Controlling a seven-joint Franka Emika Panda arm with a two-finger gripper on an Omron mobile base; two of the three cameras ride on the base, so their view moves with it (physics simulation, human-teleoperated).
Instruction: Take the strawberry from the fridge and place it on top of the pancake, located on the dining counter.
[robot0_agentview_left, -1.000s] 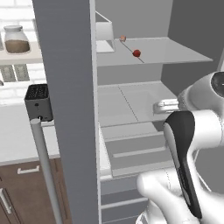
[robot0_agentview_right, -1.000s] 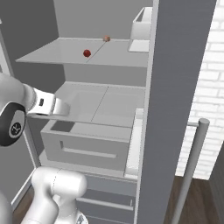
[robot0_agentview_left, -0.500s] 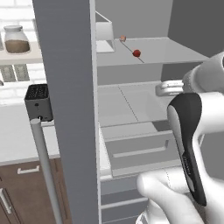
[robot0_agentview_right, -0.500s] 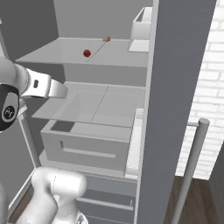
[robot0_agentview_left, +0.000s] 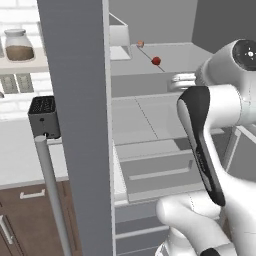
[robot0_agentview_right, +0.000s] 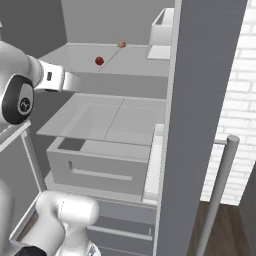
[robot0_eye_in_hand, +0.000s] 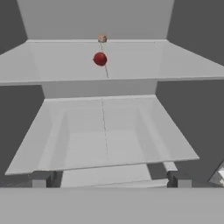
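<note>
I am holding my claw wide open, facing the strawberry lying on the fridge shelf.

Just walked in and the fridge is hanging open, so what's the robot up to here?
The robot arm is reaching toward the open fridge for the strawberry, which sits untouched on an upper shelf, with a small tan lump farther back. The end effector is open, holds nothing, and is short of the berry, in front of the upper shelf. Nothing has been picked up yet.
</note>
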